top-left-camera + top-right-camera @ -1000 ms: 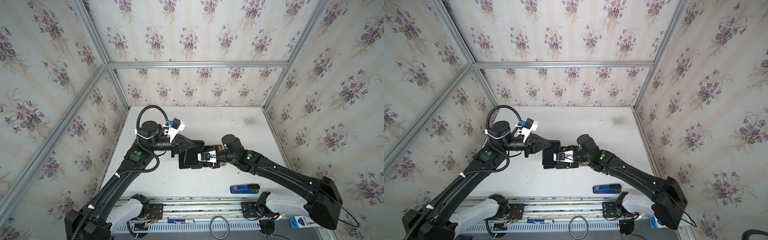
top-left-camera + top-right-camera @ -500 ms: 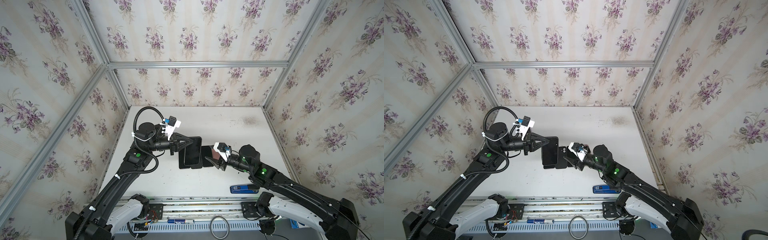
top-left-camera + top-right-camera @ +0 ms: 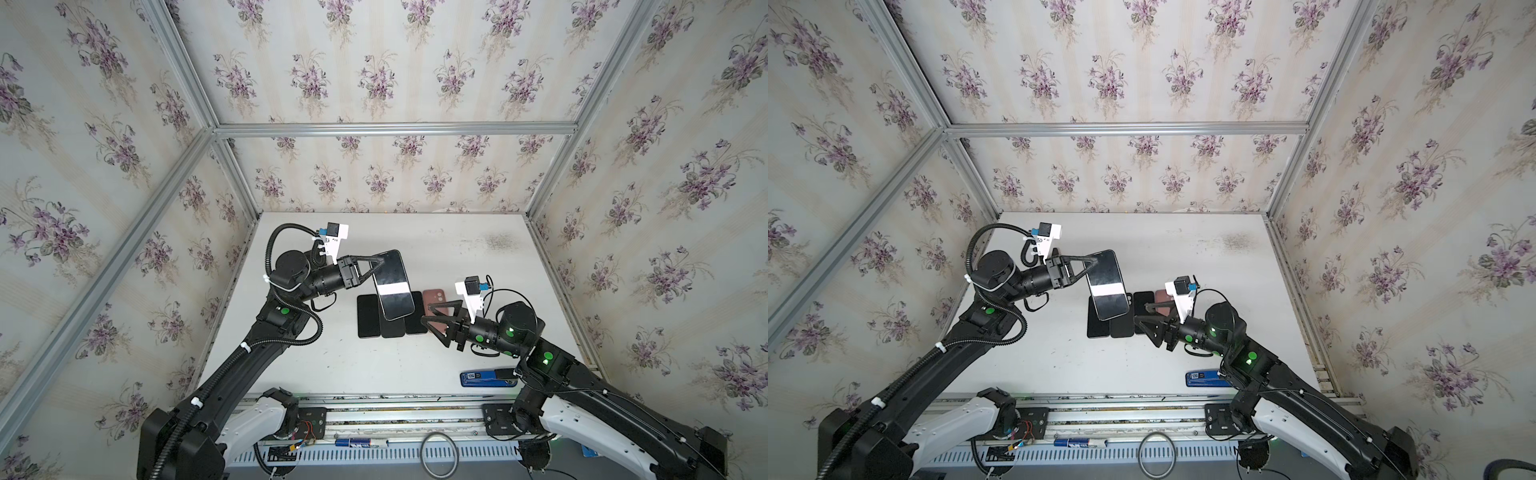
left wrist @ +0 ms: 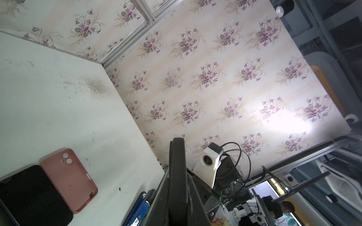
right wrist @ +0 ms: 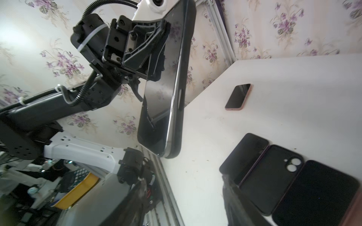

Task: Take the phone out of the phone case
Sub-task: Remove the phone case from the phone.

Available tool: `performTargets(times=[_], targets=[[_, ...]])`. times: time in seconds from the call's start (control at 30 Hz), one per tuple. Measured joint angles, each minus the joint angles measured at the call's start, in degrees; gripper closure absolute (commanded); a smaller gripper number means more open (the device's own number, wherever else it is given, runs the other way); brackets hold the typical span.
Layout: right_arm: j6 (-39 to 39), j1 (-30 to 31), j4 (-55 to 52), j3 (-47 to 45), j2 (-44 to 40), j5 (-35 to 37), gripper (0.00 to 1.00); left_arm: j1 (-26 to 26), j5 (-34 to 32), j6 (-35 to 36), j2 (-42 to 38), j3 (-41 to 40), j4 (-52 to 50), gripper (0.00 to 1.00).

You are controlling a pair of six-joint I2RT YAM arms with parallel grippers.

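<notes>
My left gripper is shut on the top end of the phone and holds it in the air, above a row of dark items on the table. The right wrist view shows the phone with a glossy screen, a silver edge and a dark phone case round its back. In the left wrist view its dark edge stands up between the jaws of the left gripper. My right gripper is open and empty, to the right of the phone and apart from it.
Three dark phones or cases lie side by side on the white table. An empty pink case lies beside them. Another pink-edged phone lies farther off. A blue object lies near the front edge.
My right gripper has let go of the phone, opened and drawn back to the right. My left gripper has lifted the phone away toward the back.
</notes>
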Motion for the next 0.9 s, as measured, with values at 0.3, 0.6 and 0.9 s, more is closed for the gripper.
performTargets(times=[0.3, 0.6, 0.9], targets=[[10.7, 0.0, 14.3, -4.9, 4.1, -4.6, 0.38, -1.9, -5.4, -12.7, 1.1, -4.5, 11.7, 1.0], [14.4, 0.0, 22.2, -6.0, 6.6, -4.9, 0.38, -3.2, -6.6, -13.9, 1.6, -4.8, 15.2, 1.0], [14.8, 0.0, 24.3, -6.0, 8.4, -4.8, 0.38, -3.6, -7.0, -14.8, 2.2, -5.6, 17.2, 1.0]])
